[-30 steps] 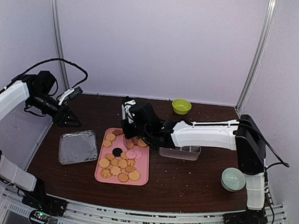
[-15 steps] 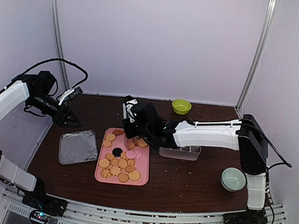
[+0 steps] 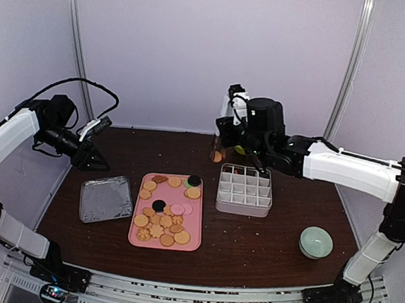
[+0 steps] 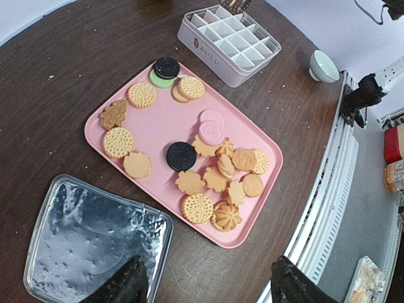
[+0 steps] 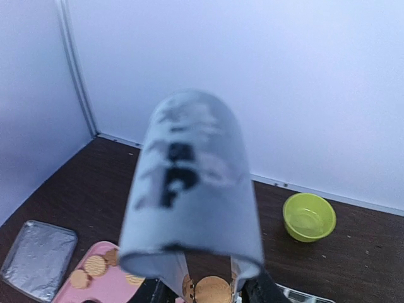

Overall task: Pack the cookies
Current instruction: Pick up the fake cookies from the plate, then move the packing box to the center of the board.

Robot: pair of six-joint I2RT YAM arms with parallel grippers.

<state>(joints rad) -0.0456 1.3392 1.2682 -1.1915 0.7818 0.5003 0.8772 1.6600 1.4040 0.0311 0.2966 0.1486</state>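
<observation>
Cookie [image 5: 213, 291] is pinched in the right hand [image 3: 219, 151], high beside the divided box [image 3: 245, 192]; a slack grip could drop it onto the surface [image 3: 272, 250]. Left hand [image 3: 102, 164] hangs released.

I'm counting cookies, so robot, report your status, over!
Left gripper open, empty. Right gripper shut on tongs, one cookie pinched, held high beside the divided box. Nothing in the way.
</observation>
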